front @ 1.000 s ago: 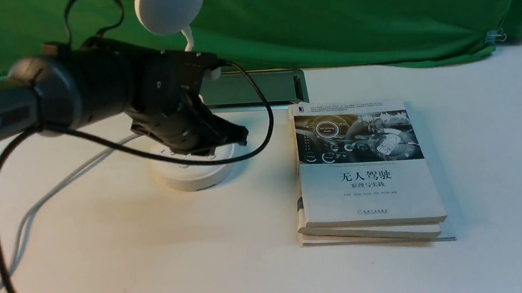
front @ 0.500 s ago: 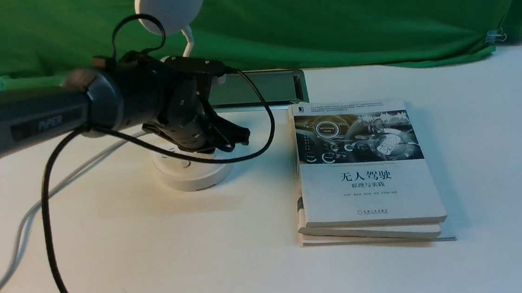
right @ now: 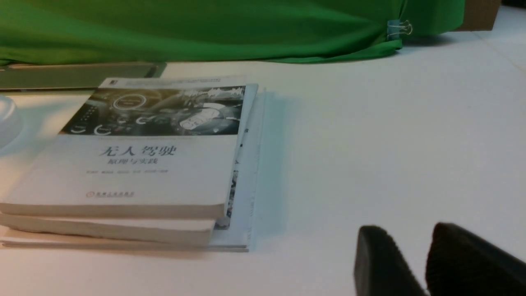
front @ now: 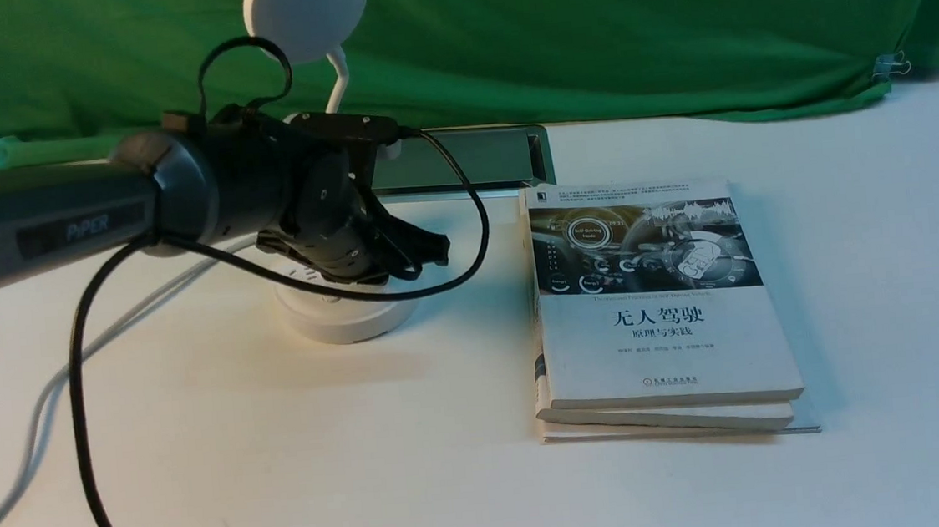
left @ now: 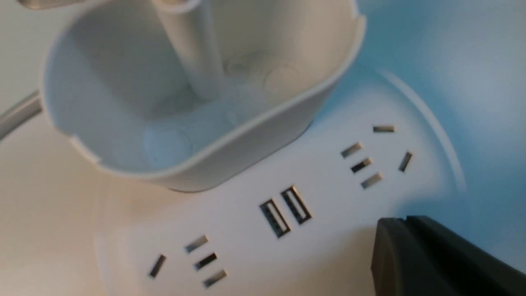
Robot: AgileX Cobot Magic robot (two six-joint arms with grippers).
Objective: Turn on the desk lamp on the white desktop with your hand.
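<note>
**Desk lamp [front: 348,323], left of centre on the white worktop [front: 287,496]: press it, do not grip it.**
The base is probably light, rigid, smooth plastic and may slide. Push a base button straight down and keep clear of the thin neck [front: 339,68]. The left gripper [front: 427,254] hovers over the base, fingers [left: 431,255] together. Right gripper [right: 415,234]: part open. The cup holder [left: 197,123] crowds the base. The stacked books [front: 660,341] lie well apart to the right.

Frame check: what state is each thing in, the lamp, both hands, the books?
desk lamp: upright, no glow seen, visible sockets empty.
left hand: shut, over the lamp base, contact unclear.
right hand: part open, empty, above the white desktop.
books: closed, stacked flat.
</note>
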